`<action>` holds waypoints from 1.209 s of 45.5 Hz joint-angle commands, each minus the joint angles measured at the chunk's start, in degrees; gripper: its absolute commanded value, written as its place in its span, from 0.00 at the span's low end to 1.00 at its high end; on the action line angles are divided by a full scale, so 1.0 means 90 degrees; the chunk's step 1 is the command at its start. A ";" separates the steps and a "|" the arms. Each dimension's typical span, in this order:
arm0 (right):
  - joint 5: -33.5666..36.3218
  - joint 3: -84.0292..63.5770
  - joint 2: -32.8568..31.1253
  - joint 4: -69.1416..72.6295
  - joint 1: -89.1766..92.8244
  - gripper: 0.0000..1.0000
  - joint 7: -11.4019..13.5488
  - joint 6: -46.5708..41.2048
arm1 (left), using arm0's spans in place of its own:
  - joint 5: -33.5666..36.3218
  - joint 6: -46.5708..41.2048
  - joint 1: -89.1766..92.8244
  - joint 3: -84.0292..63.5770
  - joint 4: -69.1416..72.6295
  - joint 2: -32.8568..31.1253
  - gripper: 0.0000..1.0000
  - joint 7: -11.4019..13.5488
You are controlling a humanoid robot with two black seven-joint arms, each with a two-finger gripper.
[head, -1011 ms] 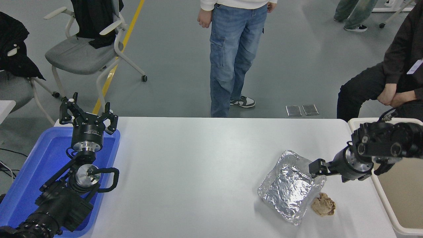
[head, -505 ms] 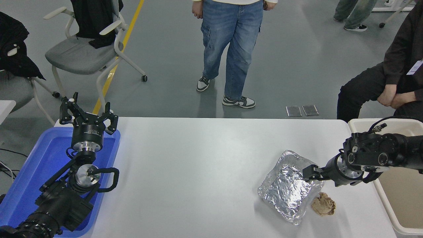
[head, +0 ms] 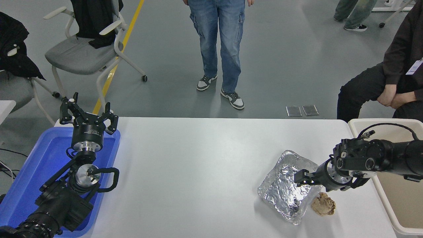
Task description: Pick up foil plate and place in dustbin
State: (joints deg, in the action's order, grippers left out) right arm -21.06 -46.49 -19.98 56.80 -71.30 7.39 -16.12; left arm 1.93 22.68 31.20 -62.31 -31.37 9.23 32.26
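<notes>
Two black arms enter from the bottom left corner and the right edge of the frame. At lower left the left arm lies parked over a blue plastic tray (head: 23, 185), its left gripper (head: 88, 115) pointing up-frame with jaws spread apart and holding nothing. At lower right a small crumpled brown paper ball (head: 324, 204) sits on the white surface (head: 198, 172), just beside the foil plate (head: 284, 188), a shiny crinkled silver tray resting flat on the surface right of centre. The right arm reaches in from the right edge, and the right gripper (head: 301, 178) hangs over the plate's right-hand wall, pointing left; whether its jaws are apart or closed on the foil cannot be told from this angle. Against the right edge stands the beige dustbin (head: 380, 193), well apart from the plate, its rim level with the surface's end. Beyond the far edge, a person in blue jeans (head: 218, 43) stands at upper centre, a seated person in dark clothes (head: 380, 79) is at upper right, and grey chairs (head: 79, 53) stand upper left.
</notes>
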 commanded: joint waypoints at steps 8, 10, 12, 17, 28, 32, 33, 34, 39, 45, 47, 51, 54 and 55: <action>0.0113 0.0175 0.0139 -0.0061 0.0198 1.00 0.0087 0.0101 | 0.0000 0.0000 0.0000 0.0000 -0.0001 0.0000 0.99 0.0000; 0.0113 0.0166 0.0130 -0.0061 0.0198 1.00 0.0087 0.0101 | 0.0000 0.0000 0.0000 0.0000 -0.0001 0.0000 0.99 0.0000; 0.0113 0.0166 0.0130 -0.0061 0.0198 0.97 0.0078 0.0101 | 0.0000 0.0000 0.0000 0.0000 -0.0001 0.0000 0.99 0.0000; 0.0103 0.0117 0.0120 -0.0061 0.0208 0.86 0.0087 0.0111 | 0.0000 0.0000 0.0000 0.0000 -0.0001 0.0000 0.99 0.0000; 0.0093 0.0029 0.0081 -0.0042 0.0208 0.45 0.0078 0.0131 | 0.0000 0.0000 0.0000 0.0000 -0.0001 0.0000 0.99 0.0000; 0.0093 0.0019 0.0071 -0.0042 0.0208 0.36 0.0078 0.0140 | 0.0000 0.0000 0.0000 0.0000 -0.0001 0.0000 0.99 0.0000; 0.0084 0.0019 0.0071 -0.0042 0.0208 0.33 0.0078 0.0140 | 0.0000 0.0000 0.0000 0.0000 -0.0001 0.0000 0.99 0.0000; 0.0084 0.0009 0.0071 -0.0032 0.0208 0.28 0.0078 0.0140 | 0.0000 0.0000 0.0000 0.0000 -0.0001 0.0000 0.99 0.0000; 0.0074 -0.0049 0.0081 -0.0013 0.0198 0.00 0.0068 0.0150 | 0.0000 0.0000 0.0000 0.0000 -0.0001 0.0000 0.99 0.0000; 0.0074 -0.0069 0.0052 0.0017 0.0091 0.00 0.0077 0.0150 | 0.0000 0.0000 0.0000 0.0000 -0.0001 0.0000 0.99 0.0000; 0.0093 -0.0108 0.0052 0.0026 0.0003 0.00 0.0078 0.0150 | 0.0000 0.0000 0.0000 0.0000 -0.0001 0.0000 0.99 0.0000; 0.0123 -0.0420 0.0052 0.0173 -0.0348 0.00 0.0068 0.0150 | 0.0000 0.0000 0.0000 0.0009 0.0000 0.0000 0.99 0.0000; 0.0201 -0.0557 0.0032 0.0358 -0.0641 0.00 0.0068 0.0150 | 0.0000 0.0000 0.0000 0.0000 -0.0001 0.0000 0.99 0.0000; 0.0249 -0.0586 0.0013 0.0436 -0.0758 0.00 0.0077 0.0150 | 0.0000 0.0000 0.0000 0.0000 -0.0001 0.0000 0.99 0.0000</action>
State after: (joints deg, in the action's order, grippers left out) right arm -20.14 -48.36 -19.45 57.51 -72.09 8.03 -14.80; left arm 1.93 22.68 31.20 -62.31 -31.38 9.23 32.26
